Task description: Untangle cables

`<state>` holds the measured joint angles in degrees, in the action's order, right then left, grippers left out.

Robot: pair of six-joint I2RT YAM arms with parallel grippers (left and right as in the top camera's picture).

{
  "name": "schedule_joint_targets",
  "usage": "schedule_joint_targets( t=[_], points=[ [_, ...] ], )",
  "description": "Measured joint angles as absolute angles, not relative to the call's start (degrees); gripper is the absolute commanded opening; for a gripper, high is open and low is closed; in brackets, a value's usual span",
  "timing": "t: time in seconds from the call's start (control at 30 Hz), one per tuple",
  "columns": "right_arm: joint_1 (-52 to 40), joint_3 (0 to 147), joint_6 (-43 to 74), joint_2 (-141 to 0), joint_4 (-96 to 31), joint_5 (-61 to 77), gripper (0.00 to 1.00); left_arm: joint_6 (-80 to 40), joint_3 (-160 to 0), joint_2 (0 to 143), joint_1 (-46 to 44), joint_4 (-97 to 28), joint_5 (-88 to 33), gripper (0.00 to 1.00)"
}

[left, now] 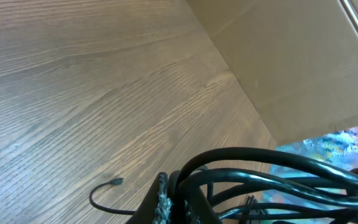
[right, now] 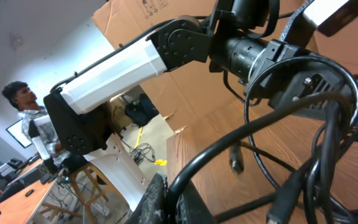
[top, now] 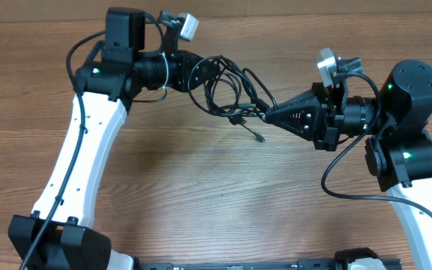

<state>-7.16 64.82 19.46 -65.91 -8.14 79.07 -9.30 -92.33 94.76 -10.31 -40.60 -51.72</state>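
Untangling cables (top: 227, 88) near tabletop's (top: 201, 195) far edge.
Clenched on strands with left gripper (top: 203, 75), right gripper (top: 268, 114); draw apart slowly, minding plug (top: 259, 139).

So the cables (top: 227, 90) sit in one bunch at the upper middle of the overhead frame, over the counter (top: 201, 195), right between the two arms. The left fingers (top: 201, 73) meet the bunch from its left side, and the right fingers (top: 276, 114) from its lower right. One plug end (top: 258, 138) sticks out just below the bunch, left of the right fingers. In the left wrist view a cardboard wall (left: 291, 62) stands behind the counter, upper right.
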Motion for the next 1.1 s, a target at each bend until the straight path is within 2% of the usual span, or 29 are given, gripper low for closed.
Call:
schedule_joint_targets(
  t=[0.23, 0.53, 0.73, 1.1],
  points=[
    [-7.16, 64.82, 18.98, -65.91, -8.51, 79.20, 0.04, -10.90, -92.33, 94.72, -8.51, -38.65, -56.42, 0.04],
    [-7.18, 64.84, 13.98, -65.82, -17.34, 76.62, 0.04, -12.08, -92.33, 94.76, -6.15, -25.85, -74.11, 0.04],
    [-7.22, 64.82, 12.34, -65.98, -18.11, 75.50, 0.04, -12.53, -92.33, 94.76, -5.45, -25.17, -81.49, 0.04],
    [-7.22, 64.84, 10.72, -68.90, -22.37, 74.50, 0.04, -13.41, -92.33, 94.76, -0.38, -24.84, -84.79, 0.04]
  ],
)
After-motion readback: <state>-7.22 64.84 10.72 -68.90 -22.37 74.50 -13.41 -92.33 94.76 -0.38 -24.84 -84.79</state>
